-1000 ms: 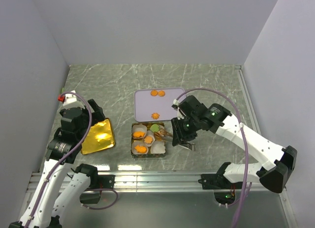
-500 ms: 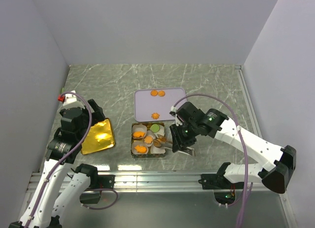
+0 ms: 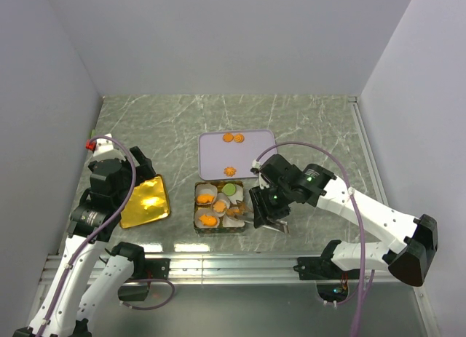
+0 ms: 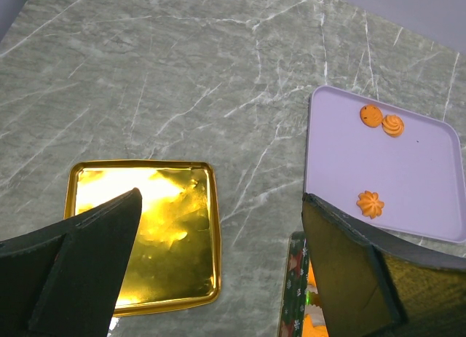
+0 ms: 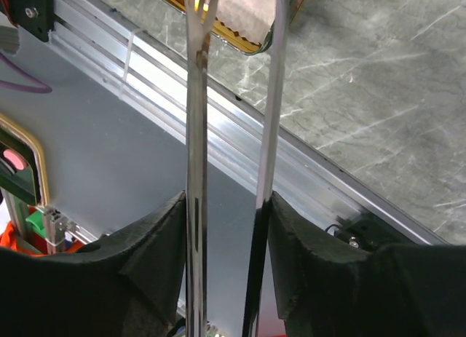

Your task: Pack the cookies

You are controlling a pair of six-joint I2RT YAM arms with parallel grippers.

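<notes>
Three orange cookies (image 3: 228, 137) (image 3: 239, 138) (image 3: 230, 170) lie on the lilac tray (image 3: 251, 156); the left wrist view shows them too (image 4: 370, 116). The patterned tin (image 3: 198, 208) holds white paper cups with orange cookies (image 3: 205, 199) (image 3: 208, 220) and a light-green one (image 3: 229, 188). My right gripper (image 5: 226, 199) is shut on metal tongs (image 5: 195, 133), whose tips reach over the tin's right side (image 3: 237, 206). I cannot tell whether the tongs' tips hold a cookie. My left gripper (image 4: 222, 195) hangs wide open and empty above the table near the gold lid (image 4: 167, 235).
The gold lid (image 3: 145, 201) lies left of the tin. The aluminium rail (image 3: 233, 260) runs along the near table edge, just below the right gripper. Grey walls close in the left, back and right sides.
My right arm has shifted down and slightly toward the near table edge, and the tongs' arms have spread apart. The left arm has not moved.
</notes>
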